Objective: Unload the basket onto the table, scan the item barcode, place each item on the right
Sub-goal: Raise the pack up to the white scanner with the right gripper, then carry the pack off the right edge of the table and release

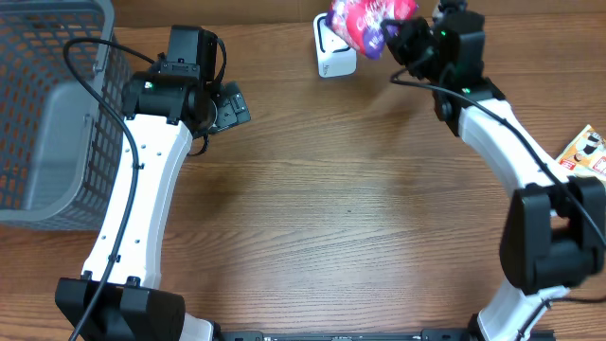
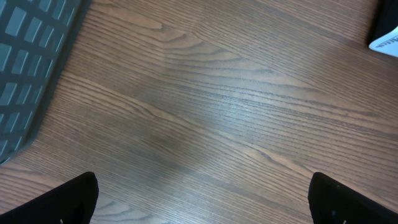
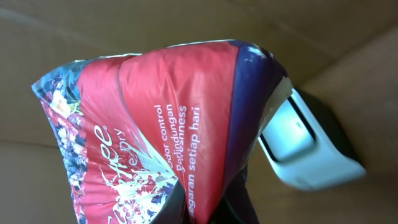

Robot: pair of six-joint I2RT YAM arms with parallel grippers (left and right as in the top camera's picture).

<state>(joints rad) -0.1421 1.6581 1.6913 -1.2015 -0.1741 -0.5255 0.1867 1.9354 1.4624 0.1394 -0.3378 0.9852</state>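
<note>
Seen from overhead, at far edge of wooden counter (image 1: 331, 218): red, pink and purple soft plastic pouch (image 1: 365, 21), lifted off the surface and pinched at its right end in right gripper (image 1: 402, 38). Jaw tips visible in front of the film at the bottom of wrist view, closed tight on the pouch, judging by how it hangs from them.

Key relation: extends leftward from right gripper, long axis roughly across the counter, free end overlapping the top of the small white barcode scanner with a dark window (image 1: 333, 52). Looks just beside or above the scanner rather than touching; contact not resolvable. In right wrist view, shows printed red face toward camera, scanner sitting beyond the purple edge. No barcode visible on any face shown, so cannot tell which side carries it.

Left gripper (image 1: 222, 104): fingers wide apart, nothing between them, bare wood below. Parked near grey mesh plastic basket (image 1: 57, 95), well apart from pouch and scanner. Right arm clearly the nearer one.

Judgement: presenting step in hand. Next move likely a small wrist rotation or shift to turn the coded face toward the scanner window. Risk: crumpled film folding over the code or glare off glossy plastic.
</note>
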